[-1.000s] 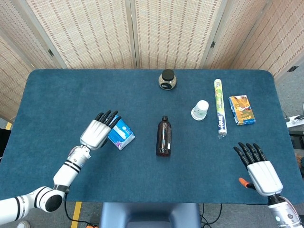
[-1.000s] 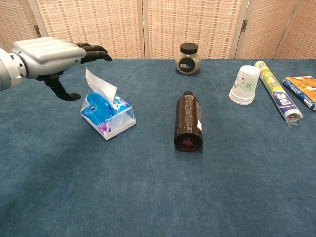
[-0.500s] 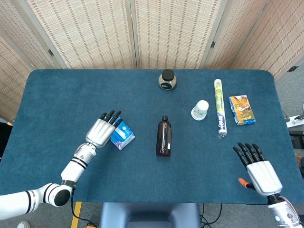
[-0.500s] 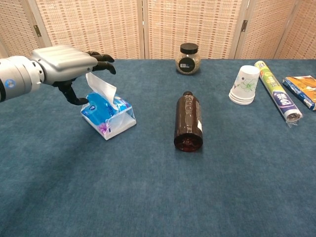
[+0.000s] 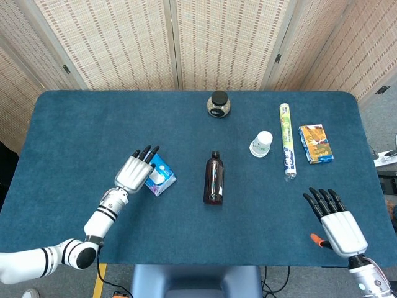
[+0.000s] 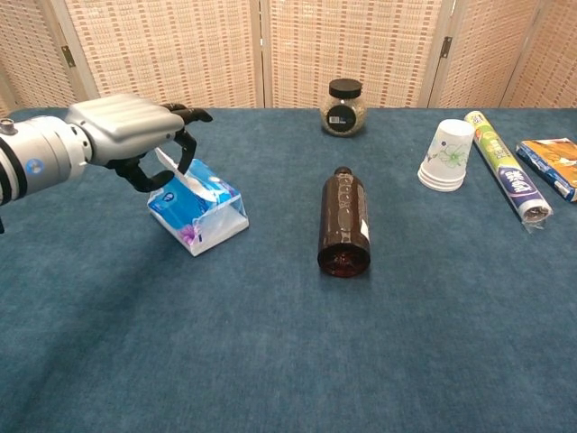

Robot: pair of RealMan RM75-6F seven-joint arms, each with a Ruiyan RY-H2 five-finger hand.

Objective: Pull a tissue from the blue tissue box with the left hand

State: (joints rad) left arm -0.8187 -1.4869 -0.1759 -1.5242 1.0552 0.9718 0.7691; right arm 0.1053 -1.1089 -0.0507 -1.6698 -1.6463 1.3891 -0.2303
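Reaching for the tissue, by the look of it: left hand hovering over the box, fingers curling down around the white sheet standing out of the top, thumb coming in from below. Closing, but not clearly pinched yet; hard to tell whether the fingertips are touching the sheet, so calling it a grasp being formed, nothing held. Box sitting left of centre on the table, tilted, just left of the brown bottle lying on its side. Next, probably needing a firm pinch on the sheet and then a lift up and away, with the light box likely wanting to rise along with it. Right hand hovering at the near right edge, fingers spread, holding nothing. Blue cloth covering the table; jar at the far edge, cup, roll and packet to the right. Woven screens closing off the far side.
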